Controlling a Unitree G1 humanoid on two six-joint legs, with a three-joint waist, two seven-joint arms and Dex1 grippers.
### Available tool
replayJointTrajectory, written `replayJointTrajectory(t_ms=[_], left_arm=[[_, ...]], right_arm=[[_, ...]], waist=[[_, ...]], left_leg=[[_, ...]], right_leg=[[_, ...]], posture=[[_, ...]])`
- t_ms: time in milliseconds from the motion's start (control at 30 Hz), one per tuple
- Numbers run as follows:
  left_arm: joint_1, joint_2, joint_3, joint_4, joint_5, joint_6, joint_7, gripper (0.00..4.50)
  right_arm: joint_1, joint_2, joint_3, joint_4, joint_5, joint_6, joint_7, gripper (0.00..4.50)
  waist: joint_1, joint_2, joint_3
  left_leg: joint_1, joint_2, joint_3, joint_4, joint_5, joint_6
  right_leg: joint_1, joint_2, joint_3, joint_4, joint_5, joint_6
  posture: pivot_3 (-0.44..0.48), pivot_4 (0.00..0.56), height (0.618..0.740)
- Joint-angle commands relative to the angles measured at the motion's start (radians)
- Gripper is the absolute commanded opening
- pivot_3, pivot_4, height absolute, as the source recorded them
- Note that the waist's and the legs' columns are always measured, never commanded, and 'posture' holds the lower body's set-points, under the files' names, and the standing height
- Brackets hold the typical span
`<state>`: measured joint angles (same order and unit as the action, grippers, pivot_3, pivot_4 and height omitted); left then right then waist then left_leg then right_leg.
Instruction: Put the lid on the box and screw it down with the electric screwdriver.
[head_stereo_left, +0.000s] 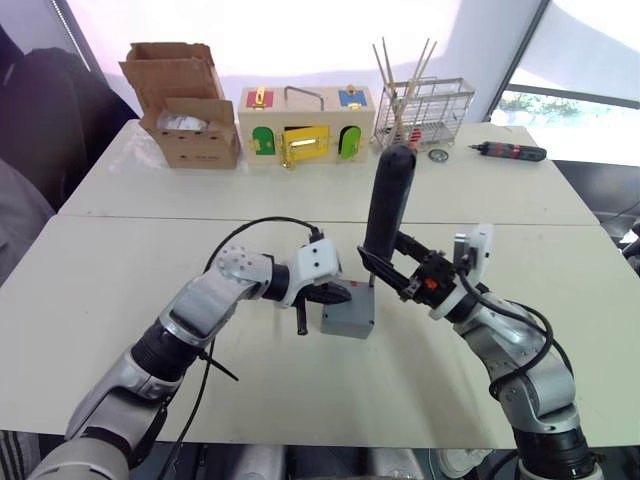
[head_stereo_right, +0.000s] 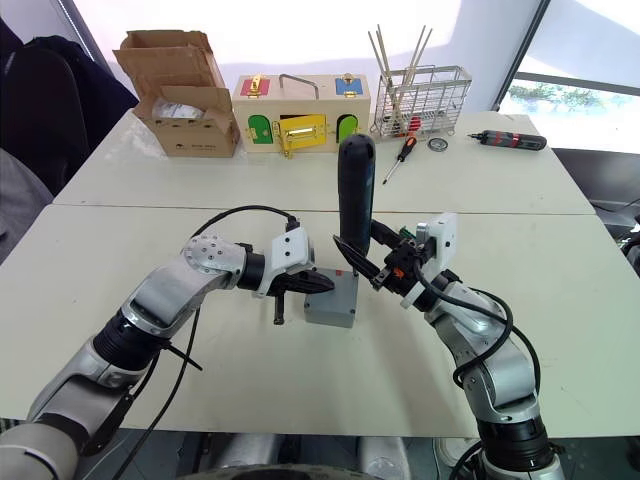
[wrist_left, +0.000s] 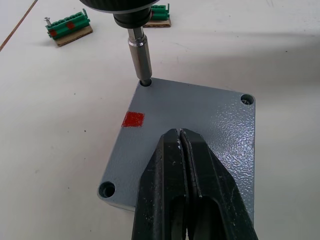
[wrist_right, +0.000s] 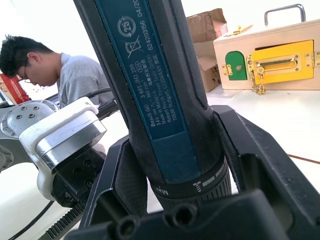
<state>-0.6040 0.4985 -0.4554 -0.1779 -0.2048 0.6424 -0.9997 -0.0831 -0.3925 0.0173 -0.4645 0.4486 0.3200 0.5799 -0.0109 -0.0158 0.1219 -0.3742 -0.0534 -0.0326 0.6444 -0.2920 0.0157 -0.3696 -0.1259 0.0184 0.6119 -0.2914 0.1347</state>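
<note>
The grey lid (wrist_left: 200, 112), with a red mark (wrist_left: 133, 119) and corner screw holes, lies flat on the grey box (head_stereo_left: 346, 323) at the table's middle. My left gripper (wrist_left: 181, 134) is shut, its fingertips resting on the lid's top. The black electric screwdriver (head_stereo_left: 388, 200) stands upright with my right gripper (head_stereo_left: 386, 263) shut around its lower body. Its metal bit (wrist_left: 139, 52) sits in the lid's far corner hole (wrist_left: 145, 83). The other visible corner holes are not touched by the bit.
Along the table's far edge stand a cardboard carton (head_stereo_left: 187, 120), a wooden box with coloured doors (head_stereo_left: 305, 125) and a wire rack (head_stereo_left: 425, 110). A slim driver (head_stereo_left: 510, 152) and an orange-and-black hand screwdriver (head_stereo_right: 400, 155) lie there too. Green terminal blocks (wrist_left: 70, 27) lie near the box. A person (wrist_right: 35, 65) is beyond the table.
</note>
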Motion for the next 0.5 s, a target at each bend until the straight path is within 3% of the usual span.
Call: replayJointTrajectory(t_ms=[33, 500], left_arm=[[0.01, 0.012, -0.021, 0.007, 0.027, 0.012, 0.002, 0.0], [0.013, 0.014, -0.021, 0.01, 0.029, 0.005, 0.0, 0.0]], right_arm=[[0.095, -0.009, 0.078, 0.144, -0.037, 0.083, 0.014, 1.83], [0.065, 0.006, 0.017, 0.052, 0.061, 0.108, 0.012, 1.83]], waist=[[0.0, 0.0, 0.0], [0.0, -0.001, 0.003]], left_leg=[[0.0, 0.0, 0.0, 0.0, 0.0, 0.0], [-0.001, 0.0, 0.0, -0.001, 0.0, 0.0]], right_leg=[[0.0, 0.0, 0.0, 0.0, 0.0, 0.0], [-0.001, -0.001, 0.0, -0.002, 0.0, -0.001]], posture=[[0.0, 0.15, 0.735], [0.0, 0.15, 0.735]])
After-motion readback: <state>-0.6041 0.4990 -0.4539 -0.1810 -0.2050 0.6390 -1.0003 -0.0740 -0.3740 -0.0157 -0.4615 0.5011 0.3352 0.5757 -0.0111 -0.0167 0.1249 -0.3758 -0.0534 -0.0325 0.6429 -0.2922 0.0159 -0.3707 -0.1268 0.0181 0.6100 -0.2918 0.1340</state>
